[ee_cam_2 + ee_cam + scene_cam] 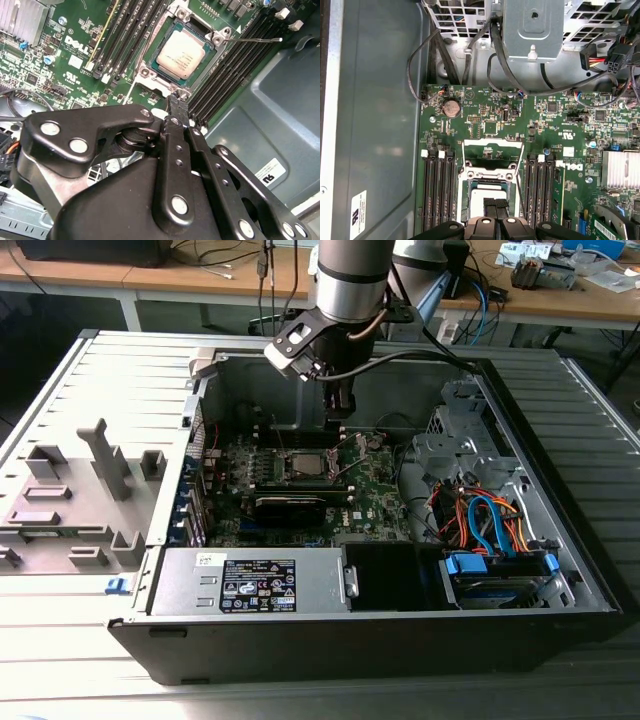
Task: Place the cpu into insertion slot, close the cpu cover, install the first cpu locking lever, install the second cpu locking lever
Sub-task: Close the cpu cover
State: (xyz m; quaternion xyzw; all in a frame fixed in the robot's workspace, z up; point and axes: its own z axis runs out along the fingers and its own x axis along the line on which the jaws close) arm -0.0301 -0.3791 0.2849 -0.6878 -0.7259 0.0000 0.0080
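Wooden desks (150,280) strewn with cables run behind a grey ribbed bench (60,680). On the bench an open computer case (330,640) lies on its side, its green motherboard (375,500) facing up. Above the board hangs the robot arm (350,270), its black claw (338,405) pointing down.

In the second wrist view the claw's fingers (172,145) are pressed together with nothing between them, and the tips are at the edge of the socket (145,72). The pale-topped chip (182,52) sits in that socket just past the tips, untouched, with a silver frame (207,67) around it. A thin wire lever (257,40) sticks out sideways from the socket.
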